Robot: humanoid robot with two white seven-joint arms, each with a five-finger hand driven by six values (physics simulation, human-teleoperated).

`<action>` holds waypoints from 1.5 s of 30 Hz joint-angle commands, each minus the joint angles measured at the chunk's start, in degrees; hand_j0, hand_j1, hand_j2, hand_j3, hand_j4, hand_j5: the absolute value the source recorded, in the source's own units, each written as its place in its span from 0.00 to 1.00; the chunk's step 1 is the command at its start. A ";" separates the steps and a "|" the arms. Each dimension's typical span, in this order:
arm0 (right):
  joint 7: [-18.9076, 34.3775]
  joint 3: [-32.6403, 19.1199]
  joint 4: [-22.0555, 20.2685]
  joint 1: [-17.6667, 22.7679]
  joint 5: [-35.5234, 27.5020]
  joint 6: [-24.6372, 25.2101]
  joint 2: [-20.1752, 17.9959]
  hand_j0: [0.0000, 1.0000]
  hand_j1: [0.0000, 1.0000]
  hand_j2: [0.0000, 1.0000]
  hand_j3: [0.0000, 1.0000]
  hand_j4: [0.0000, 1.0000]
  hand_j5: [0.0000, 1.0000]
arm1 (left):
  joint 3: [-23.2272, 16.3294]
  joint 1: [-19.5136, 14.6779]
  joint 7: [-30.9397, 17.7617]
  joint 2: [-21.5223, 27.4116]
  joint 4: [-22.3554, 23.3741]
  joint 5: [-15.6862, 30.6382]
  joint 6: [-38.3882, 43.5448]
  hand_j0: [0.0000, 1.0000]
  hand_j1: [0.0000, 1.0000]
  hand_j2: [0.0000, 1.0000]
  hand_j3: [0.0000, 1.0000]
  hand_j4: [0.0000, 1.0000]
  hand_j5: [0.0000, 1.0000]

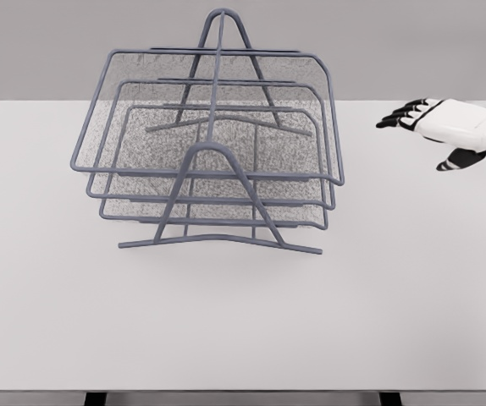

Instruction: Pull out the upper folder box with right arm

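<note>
Centrally in the upper frame, the upper folder box (218, 118), a grey wire-rimmed mesh tray, tops a three-tier rack (218, 241) on the white worktop (243, 330); the right hand (446, 127), fingers (395, 118) spread and empty, hovers at right.
</note>
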 commanded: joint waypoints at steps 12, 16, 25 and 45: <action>-0.01 5.68 -1.60 -8.35 0.06 0.14 13.21 1.00 1.00 1.00 1.00 1.00 1.00 | -0.02 0.00 -0.03 0.00 0.03 -0.01 -0.01 1.00 1.00 1.00 1.00 1.00 1.00; -0.01 6.12 -2.22 -7.91 -0.11 0.14 10.92 1.00 1.00 1.00 1.00 1.00 1.00 | -0.02 0.00 -0.03 0.00 0.03 -0.01 -0.01 1.00 1.00 1.00 1.00 1.00 1.00; -0.01 7.44 -3.27 -4.39 -0.11 0.14 6.79 1.00 1.00 1.00 1.00 1.00 1.00 | -0.02 0.00 -0.04 0.00 0.03 -0.01 -0.01 1.00 1.00 1.00 1.00 1.00 1.00; -0.01 2.87 -0.63 -0.70 -0.73 0.14 -4.63 1.00 1.00 1.00 1.00 1.00 1.00 | -0.02 0.00 -0.04 0.00 0.03 -0.01 -0.01 1.00 1.00 1.00 1.00 1.00 1.00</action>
